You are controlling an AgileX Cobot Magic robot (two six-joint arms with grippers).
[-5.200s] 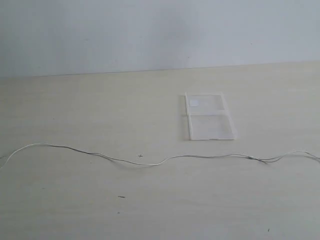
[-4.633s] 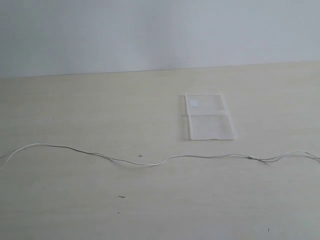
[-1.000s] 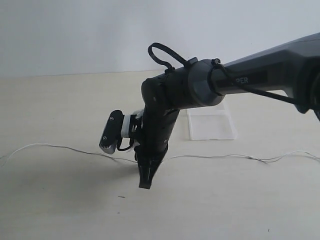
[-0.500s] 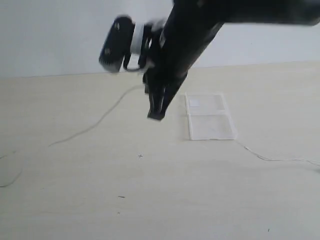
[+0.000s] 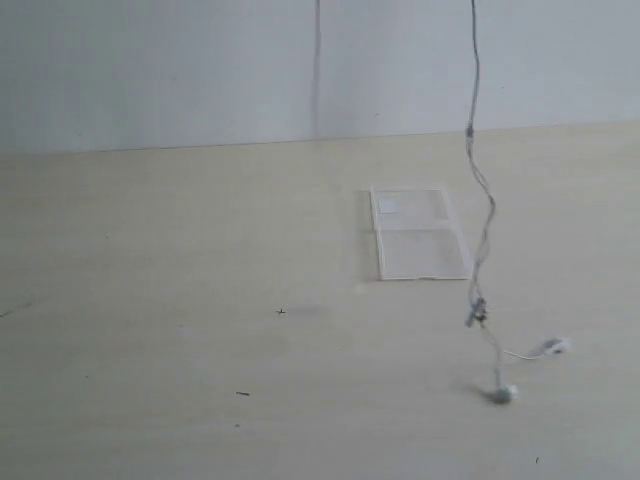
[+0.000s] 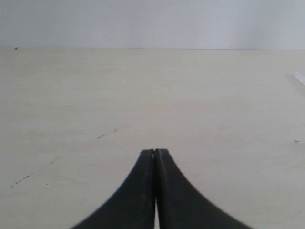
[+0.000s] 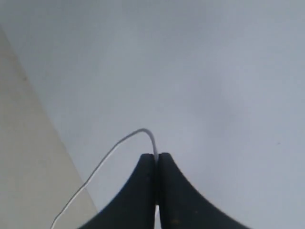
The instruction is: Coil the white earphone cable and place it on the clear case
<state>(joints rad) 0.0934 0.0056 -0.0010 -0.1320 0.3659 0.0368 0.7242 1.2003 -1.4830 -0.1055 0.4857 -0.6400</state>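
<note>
Nearest, in front and right of the clear case: two earbuds down near the table, ending the white earphone cable hanging past the case's right edge. Pinched high up by the right gripper, jaws pressed together. Left gripper likewise closed, empty, apart from the case.
</note>
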